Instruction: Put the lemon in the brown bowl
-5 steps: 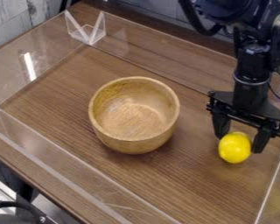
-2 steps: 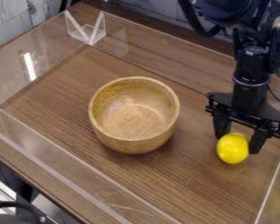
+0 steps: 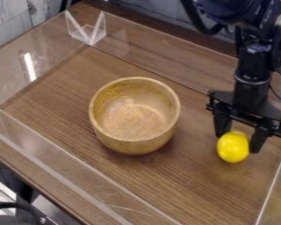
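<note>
The lemon (image 3: 234,148), small, glossy and bright yellow, rests on the wooden tabletop at the right. My black gripper (image 3: 245,140) points straight down over it, with one finger on each side of the fruit's upper half, shut on it. The brown bowl (image 3: 133,135), round, thick-walled and light tan with visible grain, stands empty to the left of the lemon, about a lemon's width away.
Low clear acrylic walls (image 3: 43,66) run along the left and front edges of the dark wood table (image 3: 190,189). A folded clear plastic stand (image 3: 87,28) sits at the back left. The black arm and its cables rise at the back right.
The fingers have closed in on the lemon, which shifted slightly left. The arm has stayed in place.
</note>
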You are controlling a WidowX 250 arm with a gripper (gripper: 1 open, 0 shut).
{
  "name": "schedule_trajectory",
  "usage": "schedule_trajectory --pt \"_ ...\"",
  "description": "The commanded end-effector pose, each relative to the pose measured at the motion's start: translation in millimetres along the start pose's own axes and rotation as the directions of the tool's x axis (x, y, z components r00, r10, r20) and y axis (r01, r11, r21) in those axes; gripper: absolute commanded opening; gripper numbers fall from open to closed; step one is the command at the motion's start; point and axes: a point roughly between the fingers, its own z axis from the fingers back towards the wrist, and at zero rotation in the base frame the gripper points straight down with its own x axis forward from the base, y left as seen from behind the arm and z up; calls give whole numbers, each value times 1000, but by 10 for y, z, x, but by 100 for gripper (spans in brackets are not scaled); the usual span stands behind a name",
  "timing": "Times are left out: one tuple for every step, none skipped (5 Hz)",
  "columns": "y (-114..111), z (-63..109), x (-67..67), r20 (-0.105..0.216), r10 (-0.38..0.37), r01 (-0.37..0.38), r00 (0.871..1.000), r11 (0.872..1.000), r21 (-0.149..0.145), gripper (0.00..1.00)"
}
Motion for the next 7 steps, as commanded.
schedule_trajectory --pt "-45 381 171 118 -12 15 993 1000 -22 0" --pt "-35 427 206 133 -16 20 991 1000 -23 0" --pt "-17 432 245 144 -13 17 990 1000 -25 0" --pt "7 432 293 155 -9 13 988 1000 -25 0" --pt "40 422 336 164 -2 6 986 1000 -25 0" --pt "78 409 367 173 6 -1 985 1000 -26 0" --pt "118 396 389 180 13 -8 984 1000 -28 0"
